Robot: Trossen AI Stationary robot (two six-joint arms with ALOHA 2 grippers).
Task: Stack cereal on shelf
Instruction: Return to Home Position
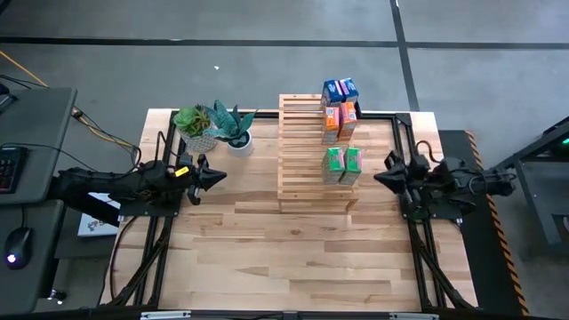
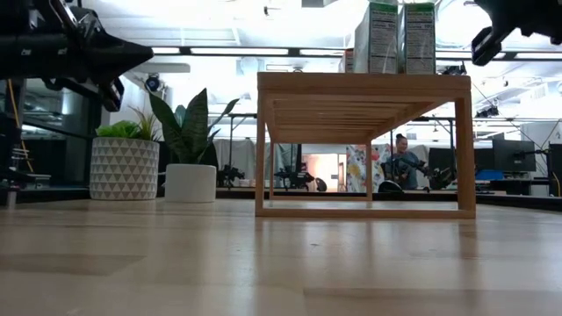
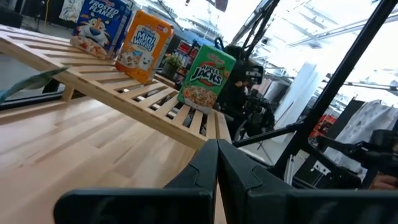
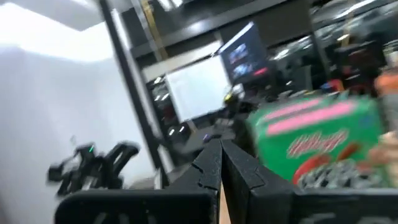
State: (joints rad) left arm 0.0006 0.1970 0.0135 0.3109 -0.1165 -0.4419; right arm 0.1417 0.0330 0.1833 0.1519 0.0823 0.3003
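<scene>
here, cereal boxes (image 1: 341,133) upright, lined lengthwise on shelf (image 1: 298,151), left end effector (image 1: 220,177) together, right end effector (image 1: 378,177) together

patterned pot (image 2: 124,168) | white pot (image 2: 190,183) just beside (spiky leaves) | wood table (image 2: 281,263) | person (image 2: 402,162) beyond

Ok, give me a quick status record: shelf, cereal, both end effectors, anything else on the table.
shelf: stands at the far middle of the table
cereal: blue boxes, orange boxes, green boxes, in pairs along the shelf's right side
left end effector: shut, empty, left of the shelf
right end effector: shut, empty, right of the shelf, beside the green boxes
other: two plants left of the shelf
</scene>
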